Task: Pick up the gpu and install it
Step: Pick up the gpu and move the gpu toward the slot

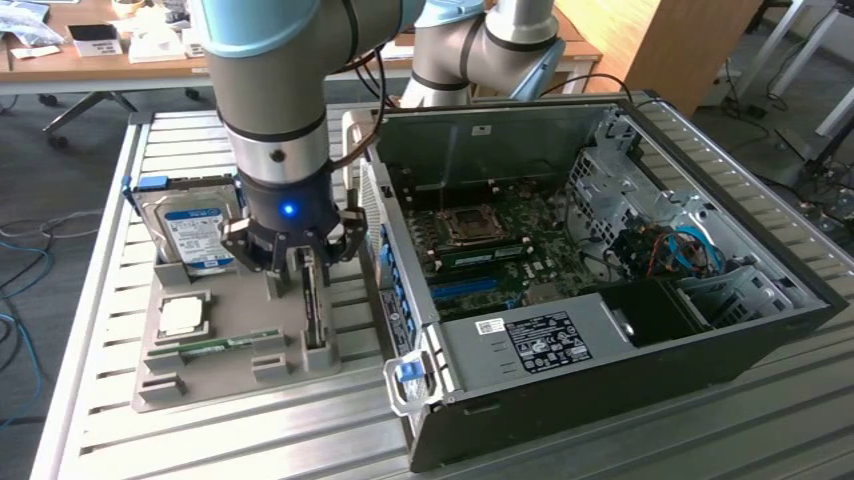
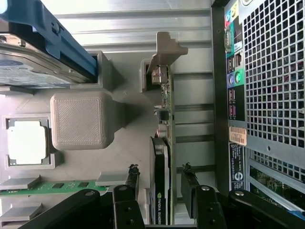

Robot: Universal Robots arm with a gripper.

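The gpu [image 1: 311, 302] is a thin dark card standing on edge in a slot of the grey holder tray [image 1: 247, 378], just beside the open computer case [image 1: 747, 330]. In the wrist view the gpu [image 2: 165, 119] runs away from me, with its silver bracket [image 2: 166, 47] at the far end. My gripper [image 1: 306, 265] is lowered over the middle of the card. The gripper [image 2: 160, 171] is open; one finger [image 2: 133, 177] stands on each side of the card, with a small gap on both sides. Nothing is held.
The tray also holds a blue-labelled hard drive [image 1: 195, 235], a CPU [image 1: 182, 315] and a green memory stick [image 1: 214, 347]. The case lies open with its motherboard [image 1: 494, 240] exposed; its perforated rear panel [image 2: 274, 86] is close beside the card. Everything rests on a slatted metal table [image 1: 107, 430].
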